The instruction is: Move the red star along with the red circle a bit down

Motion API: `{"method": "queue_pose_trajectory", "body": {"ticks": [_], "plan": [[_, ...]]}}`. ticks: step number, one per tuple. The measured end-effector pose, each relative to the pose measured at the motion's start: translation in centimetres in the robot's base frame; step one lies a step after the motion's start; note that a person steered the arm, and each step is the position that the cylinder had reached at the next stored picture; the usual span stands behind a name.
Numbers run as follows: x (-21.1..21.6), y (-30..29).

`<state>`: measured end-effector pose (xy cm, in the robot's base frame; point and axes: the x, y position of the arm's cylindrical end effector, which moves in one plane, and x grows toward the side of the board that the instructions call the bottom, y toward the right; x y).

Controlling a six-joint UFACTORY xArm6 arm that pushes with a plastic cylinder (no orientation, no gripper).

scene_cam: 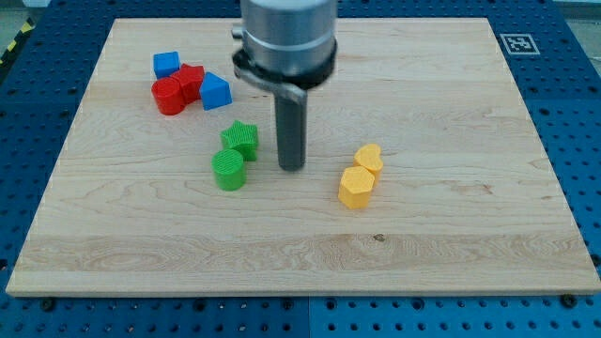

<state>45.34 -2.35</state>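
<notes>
The red circle (169,96) and the red star (192,83) sit touching each other at the view's upper left of the wooden board (451,225). A blue block (166,64) lies just above them and a blue triangle-like block (215,91) just to their right. My tip (292,167) rests on the board near the middle, well to the right of and below the red blocks. It stands just right of the green star (240,139) and is apart from it.
A green circle (228,170) sits below the green star, touching it. A yellow hexagon block and a yellow heart block lie right of my tip. A fiducial tag (516,43) is at the board's upper right corner. Blue perforated table surrounds the board.
</notes>
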Motion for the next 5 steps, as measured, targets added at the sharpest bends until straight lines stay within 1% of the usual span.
{"method": "queue_pose_trajectory", "body": {"ticks": [1,2,3,4,5], "plan": [[-6.5,-0.2],[-7.4,-3.5],[-6.0,-7.1],[-6.0,-11.1],[-8.9,-12.8]]}}
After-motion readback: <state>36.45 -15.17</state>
